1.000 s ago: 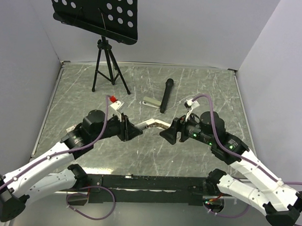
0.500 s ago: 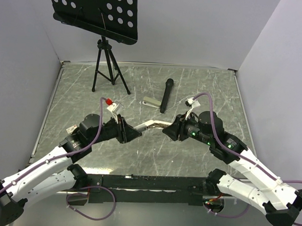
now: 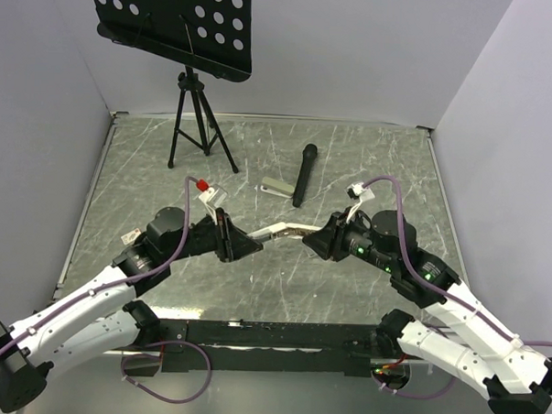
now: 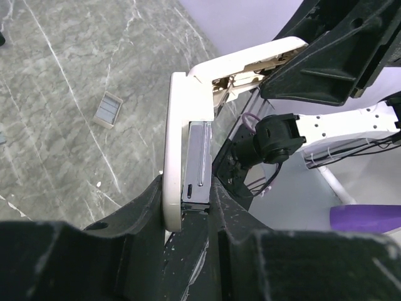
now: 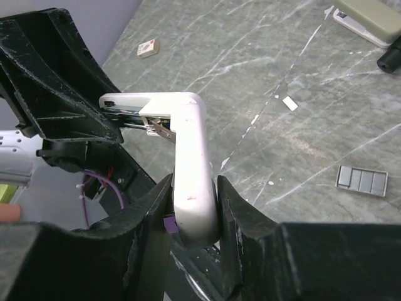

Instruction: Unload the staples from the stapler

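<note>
Overhead: a white stapler (image 3: pixel 280 230) hung above the desk (image 3: pixel 370 156), hinged open between both arms. Left wrist: left jaws clamped its base end. Right wrist: right jaws pinched its cover; swinging it wider, steadily, seemed best.

Both arms fold outward from their bases, elbows swung wide to either side, forearms angling back in so the wrists face each other. The left gripper (image 3: pixel 250 243) points right, fingers pinched on one end of the white stapler (image 3: pixel 280 230). The right gripper (image 3: pixel 311 238) points left, clamped on the other end.
</note>
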`<state>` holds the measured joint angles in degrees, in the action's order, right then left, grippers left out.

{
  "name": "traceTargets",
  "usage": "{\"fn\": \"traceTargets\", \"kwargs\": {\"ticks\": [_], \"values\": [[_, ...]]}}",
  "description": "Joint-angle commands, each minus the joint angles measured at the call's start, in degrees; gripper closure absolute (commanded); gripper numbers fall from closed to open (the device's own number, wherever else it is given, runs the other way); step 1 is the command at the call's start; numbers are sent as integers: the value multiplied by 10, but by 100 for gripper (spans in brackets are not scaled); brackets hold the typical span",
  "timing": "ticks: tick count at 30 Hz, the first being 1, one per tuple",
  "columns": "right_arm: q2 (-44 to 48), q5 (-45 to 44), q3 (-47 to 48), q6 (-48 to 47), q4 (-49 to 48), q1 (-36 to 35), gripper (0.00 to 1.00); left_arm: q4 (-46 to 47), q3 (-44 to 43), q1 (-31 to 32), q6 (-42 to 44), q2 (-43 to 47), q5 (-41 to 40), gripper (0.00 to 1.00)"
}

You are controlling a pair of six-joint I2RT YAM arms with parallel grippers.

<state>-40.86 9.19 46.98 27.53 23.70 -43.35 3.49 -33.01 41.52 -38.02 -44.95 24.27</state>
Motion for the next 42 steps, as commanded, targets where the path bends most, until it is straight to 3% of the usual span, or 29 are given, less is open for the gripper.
{"fn": "traceTargets", "kwargs": {"ticks": [1,4,6,7,10,13,16,20,24,25,28,33,42], "values": [[7,-41,9,4,-3,10,100,8,-7,-13,-9,-19,22,79],[5,-61,13,-3,5,11,100,2,-22,-13,-9,-38,29,54],[0,-80,23,-9,32,13,100,-2,-34,-13,-3,-45,32,47],[-5,-91,27,-11,40,13,100,-5,-37,-12,0,-47,26,37],[-22,-128,43,-17,72,17,100,-20,-50,-13,15,-50,17,19],[-50,-159,68,-20,114,20,100,-30,-67,-13,35,-52,20,7],[-85,-212,93,-19,163,28,100,-66,-86,-13,65,-63,3,0],[-137,-253,122,-11,213,77,100,-130,-149,-12,130,-94,-33,1],[-185,-231,133,-13,224,157,99,-220,-194,-13,254,-124,-151,1],[-202,-233,133,-13,224,168,98,-232,-202,-13,268,-128,-216,3],[-231,-219,126,-12,224,225,96,-227,-178,-12,267,-116,-300,3],[-247,-163,94,-22,185,318,95,-218,-144,-13,255,-90,-331,3],[-299,-123,71,-28,146,359,91,-215,-137,-13,249,-80,-322,3]]}}
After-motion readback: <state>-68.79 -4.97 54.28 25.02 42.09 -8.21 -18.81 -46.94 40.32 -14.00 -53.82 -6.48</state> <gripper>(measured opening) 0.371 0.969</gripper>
